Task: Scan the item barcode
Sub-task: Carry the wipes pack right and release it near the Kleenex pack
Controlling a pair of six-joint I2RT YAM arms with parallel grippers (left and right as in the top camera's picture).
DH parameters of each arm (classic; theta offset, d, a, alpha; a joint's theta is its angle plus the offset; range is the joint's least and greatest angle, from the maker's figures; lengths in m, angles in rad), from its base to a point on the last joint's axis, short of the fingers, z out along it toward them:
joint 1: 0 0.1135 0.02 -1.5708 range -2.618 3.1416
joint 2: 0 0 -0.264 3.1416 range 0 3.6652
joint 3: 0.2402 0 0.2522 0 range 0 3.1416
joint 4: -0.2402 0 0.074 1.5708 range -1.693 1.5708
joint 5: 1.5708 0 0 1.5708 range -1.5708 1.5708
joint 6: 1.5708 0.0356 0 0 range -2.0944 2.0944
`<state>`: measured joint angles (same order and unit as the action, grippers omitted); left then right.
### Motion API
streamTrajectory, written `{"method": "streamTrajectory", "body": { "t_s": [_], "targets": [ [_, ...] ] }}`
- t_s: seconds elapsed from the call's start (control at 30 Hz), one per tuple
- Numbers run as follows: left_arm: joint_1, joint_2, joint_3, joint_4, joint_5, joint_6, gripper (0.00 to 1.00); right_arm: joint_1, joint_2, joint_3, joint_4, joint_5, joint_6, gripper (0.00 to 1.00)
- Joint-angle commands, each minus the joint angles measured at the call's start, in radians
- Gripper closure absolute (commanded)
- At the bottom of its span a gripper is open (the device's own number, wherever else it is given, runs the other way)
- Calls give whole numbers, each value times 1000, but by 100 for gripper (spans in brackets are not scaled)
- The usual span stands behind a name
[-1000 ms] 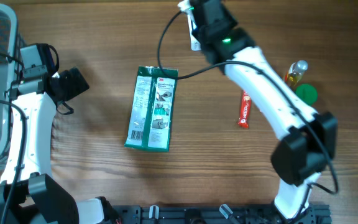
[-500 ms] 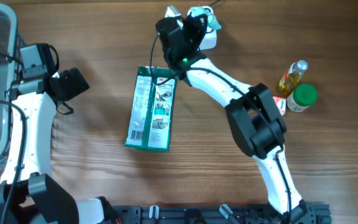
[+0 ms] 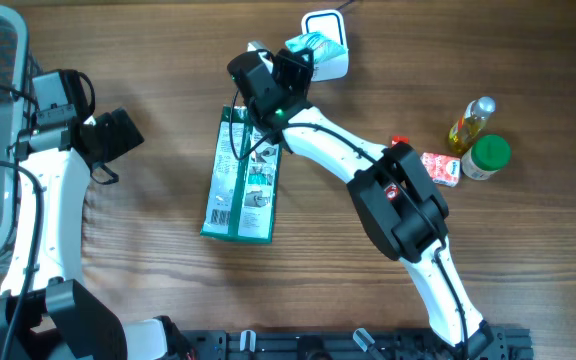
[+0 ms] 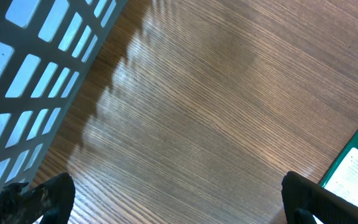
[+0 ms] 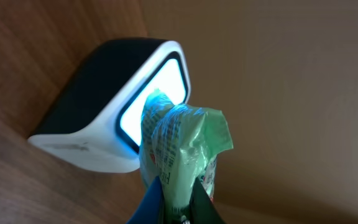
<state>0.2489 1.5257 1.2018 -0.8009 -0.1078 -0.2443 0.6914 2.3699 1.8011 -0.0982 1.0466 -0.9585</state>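
The right gripper (image 5: 176, 200) is clenched on a small green packet (image 5: 182, 146) of crinkled, glossy plastic with fine print on it, its top edge lit bluish. The packet is held up just in front of the glowing window of the white-and-black barcode scanner (image 5: 98, 124), which stands at the far edge of the table (image 3: 148, 280). A second ago the right arm reached in from the right side; now its wrist has swung left, over the top end of the flat green box (image 3: 240, 185). The left gripper (image 4: 179, 208) has not moved – jaws spread wide, holding nothing, beside the grey basket (image 4: 36, 56).
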Motion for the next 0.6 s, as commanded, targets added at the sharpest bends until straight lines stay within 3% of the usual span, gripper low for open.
{"method": "streamTrajectory", "body": {
  "t_s": [0.0,0.17,0.27,0.33,0.43,0.5,0.57],
  "targets": [
    [5,-7,9,3,-2,13,0,-10,8,-14,-21,24,14,96],
    [5,-7,9,3,-2,13,0,-40,-99,-14,-76,98,21,96],
    [5,-7,9,3,-2,13,0,-40,-225,-14,-208,-21,84,96],
    [5,-7,9,3,-2,13,0,-40,-330,-14,-332,-143,204,96],
    [5,-7,9,3,-2,13,0,-51,-462,-14,-601,-452,386,96],
    [5,-7,9,3,-2,13,0,-87,-539,-14,-883,-917,535,96],
    [5,-7,9,3,-2,13,0,-119,-543,-15,-1032,-1164,550,96]
  ]
}}
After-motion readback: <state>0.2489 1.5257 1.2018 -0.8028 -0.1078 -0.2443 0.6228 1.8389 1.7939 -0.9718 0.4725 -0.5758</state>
